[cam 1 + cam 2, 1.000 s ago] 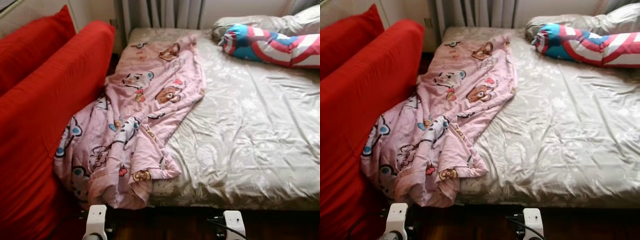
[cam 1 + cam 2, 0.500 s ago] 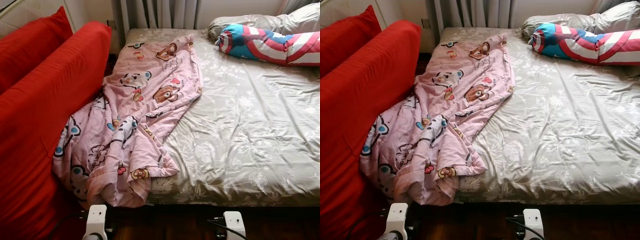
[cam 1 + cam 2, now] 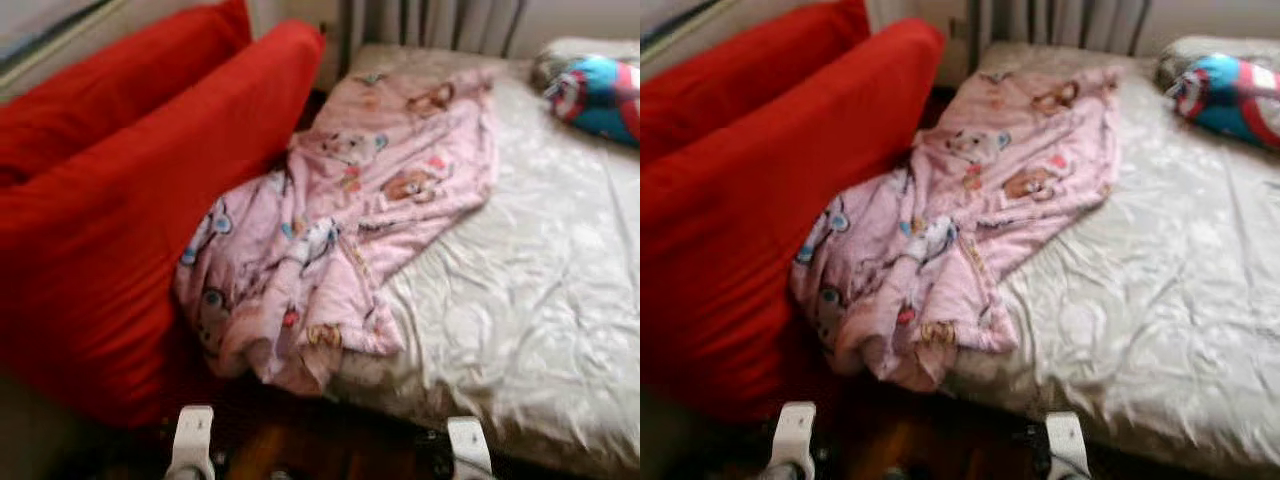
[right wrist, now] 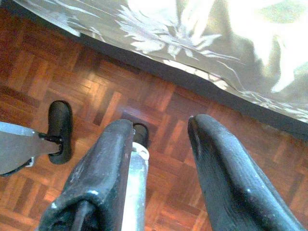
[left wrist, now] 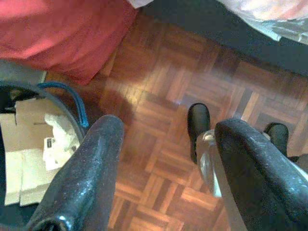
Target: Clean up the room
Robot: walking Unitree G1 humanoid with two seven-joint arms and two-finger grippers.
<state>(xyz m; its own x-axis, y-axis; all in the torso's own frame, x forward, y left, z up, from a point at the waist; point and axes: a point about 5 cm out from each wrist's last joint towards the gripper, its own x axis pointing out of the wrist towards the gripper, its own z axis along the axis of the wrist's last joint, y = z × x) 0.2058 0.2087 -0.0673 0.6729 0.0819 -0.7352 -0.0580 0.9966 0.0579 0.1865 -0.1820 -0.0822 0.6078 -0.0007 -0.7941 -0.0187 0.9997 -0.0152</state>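
From my remote seat, the blurred head view showed a crumpled pink cartoon blanket (image 3: 340,240) lying along the left side of the bed (image 3: 540,300), its lower end spilling over the mattress edge against a folded red mattress (image 3: 120,220). A striped pillow (image 3: 600,95) lay at the far right corner. Both arms hung low above parquet floor (image 5: 163,120): the left gripper (image 5: 168,144) stood wide apart, holding nothing; the right gripper (image 4: 161,144) was likewise parted and bare.
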